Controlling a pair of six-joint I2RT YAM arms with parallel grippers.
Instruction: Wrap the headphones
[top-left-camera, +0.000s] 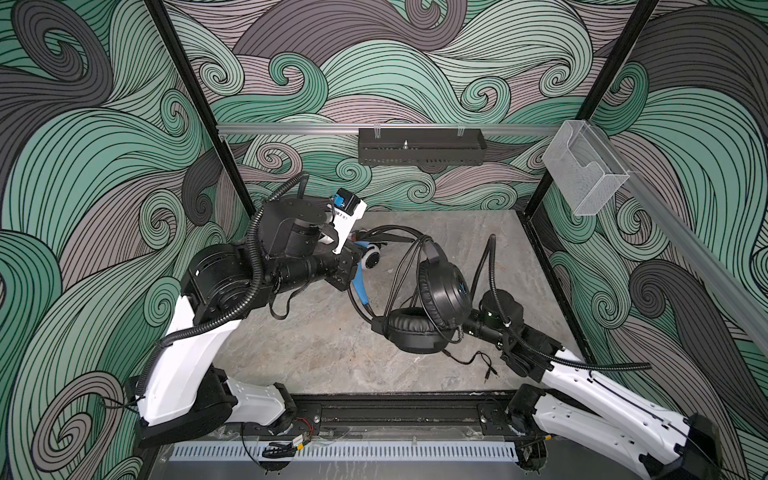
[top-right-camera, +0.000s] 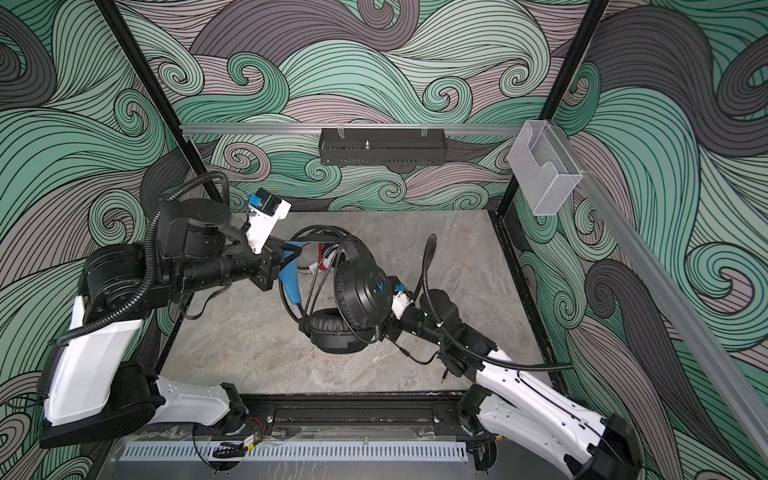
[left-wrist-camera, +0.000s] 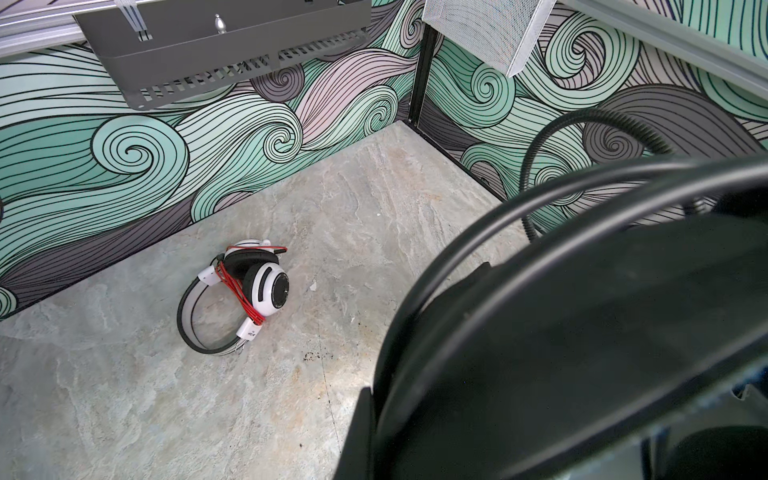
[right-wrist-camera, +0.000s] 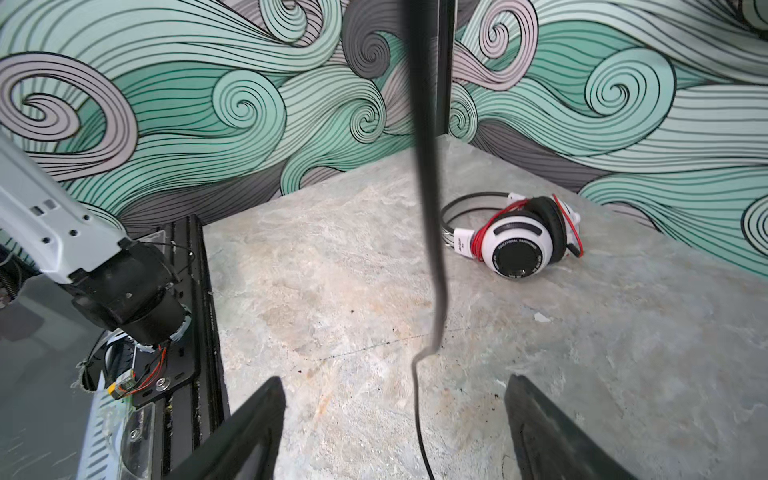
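Jaws first: the left gripper (top-right-camera: 289, 251) is clamping shut on the band of the black over-ear headset with blue accents (top-left-camera: 442, 291). It is holding the headset over the middle of the grey marbled bench (top-left-camera: 311, 353). One cup is standing upright and the other is lying pad-up beneath it; I cannot tell whether that lower cup is touching the bench.

The right gripper (right-wrist-camera: 395, 384) is standing wide open and gripping nothing. The headset's thin black cord (right-wrist-camera: 430, 208) is running lengthwise through the gap between its fingers. Several turns are already looping over the band in both top views. The loose tail with its plug (top-left-camera: 486, 376) is trailing on the bench toward the near right corner, right beside the right arm.

So the right arm is looking like the nearer one. Closing on that cord is probably what the next turn is calling for.

The white headset with black pads (left-wrist-camera: 249, 286) is lying toward the far left corner, with its red cord (left-wrist-camera: 232, 282) bundled around it.
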